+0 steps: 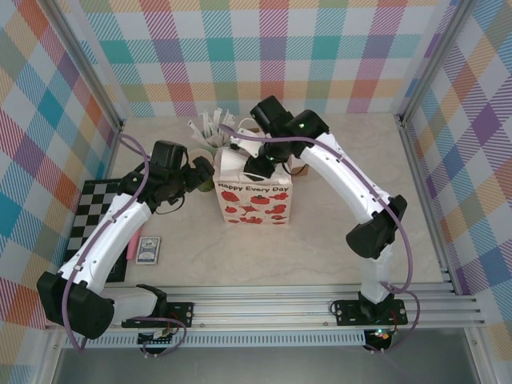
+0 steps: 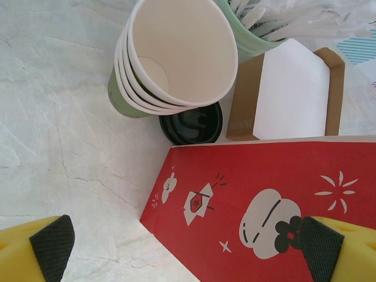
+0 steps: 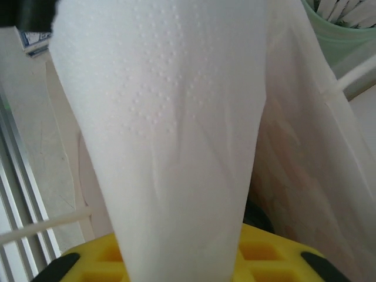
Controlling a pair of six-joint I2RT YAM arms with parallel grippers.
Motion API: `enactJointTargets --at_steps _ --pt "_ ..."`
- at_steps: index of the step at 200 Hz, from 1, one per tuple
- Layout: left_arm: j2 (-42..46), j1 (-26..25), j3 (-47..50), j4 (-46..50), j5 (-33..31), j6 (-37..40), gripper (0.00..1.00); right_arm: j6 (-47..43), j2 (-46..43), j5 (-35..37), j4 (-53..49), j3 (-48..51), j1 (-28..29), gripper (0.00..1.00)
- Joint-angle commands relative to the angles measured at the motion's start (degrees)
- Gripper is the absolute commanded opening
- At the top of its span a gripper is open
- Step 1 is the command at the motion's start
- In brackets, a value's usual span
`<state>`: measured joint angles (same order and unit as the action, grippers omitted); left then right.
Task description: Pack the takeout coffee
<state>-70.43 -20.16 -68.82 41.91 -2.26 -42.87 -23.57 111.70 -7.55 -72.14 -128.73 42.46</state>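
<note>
Left gripper (image 2: 187, 249) spread fully, empty, poised over the near corner of the bag (image 2: 264, 194). Right gripper (image 3: 185, 267) over the bag top, napkin (image 3: 164, 117) draped between its fingers; grip impossible to judge. Loose black lid on the table (image 2: 59, 117), wedged between cup stack (image 2: 176, 53) and bag. Risks toppling the stack or shoving the bag on reaching in, given the tight gap; risks fouling the napkin at the mouth.

We see a stack of cups (image 2: 176, 53) in matt cream paper, a lid (image 2: 191, 124) in glossy black plastic, a bag (image 2: 264, 200) in smooth printed paper, and a napkin (image 3: 164, 117) in soft white paper with embossed dots.
</note>
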Motion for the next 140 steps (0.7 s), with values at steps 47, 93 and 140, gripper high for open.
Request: enactJointTargets --at_steps 47,93,140 --pt "-0.3 -1.3 1.3 -0.2 2.3 -3.3 1.0 12.7 3.4 -8.2 2.8 -2.3 0.0 0.01" --pt "-1.1 -4.0 1.9 -0.9 1.2 -5.6 1.0 25.5 5.8 -10.4 10.5 1.8 1.1 0.0" --pt "0.2 -4.1 0.1 3.2 -5.9 -4.0 1.0 20.3 8.1 -4.7 9.8 4.4 1.1 0.05"
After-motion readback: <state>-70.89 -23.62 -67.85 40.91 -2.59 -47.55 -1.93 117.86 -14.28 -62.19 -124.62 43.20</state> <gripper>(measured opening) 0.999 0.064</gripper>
